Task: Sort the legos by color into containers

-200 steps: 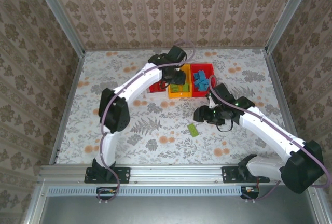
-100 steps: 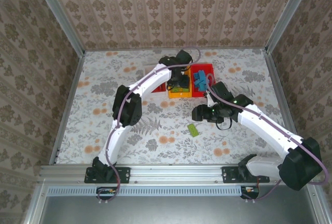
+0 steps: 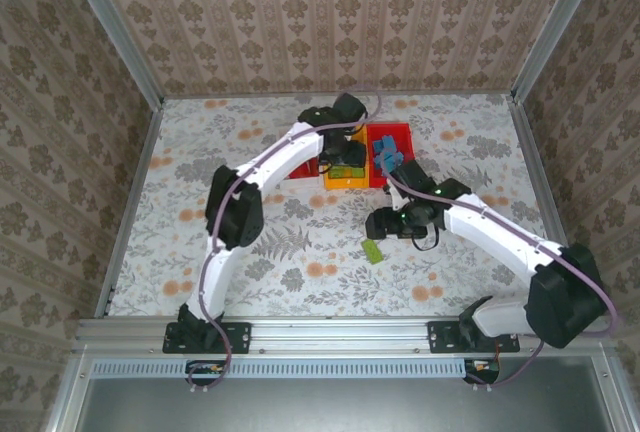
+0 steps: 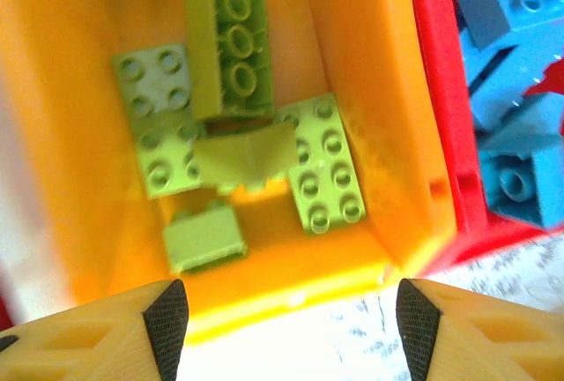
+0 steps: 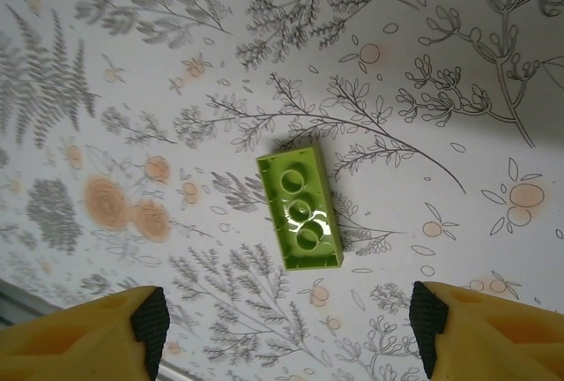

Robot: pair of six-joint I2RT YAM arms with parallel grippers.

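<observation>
Overhead, left gripper (image 3: 345,157) hangs above the orange-yellow bin (image 3: 345,182); red bin (image 3: 405,130) of blue bricks (image 3: 388,157) touches that bin's right wall; right gripper (image 3: 385,224) is nearer than the bin, over one loose green brick (image 3: 373,250) on the table (image 3: 200,152). Left wrist: fingers (image 4: 166,315) apart and empty above the orange-yellow bin, which holds several green bricks (image 4: 322,174). Right wrist: fingers (image 5: 148,319) spread wide, nothing between them, loose green brick lying flat on the table.
</observation>
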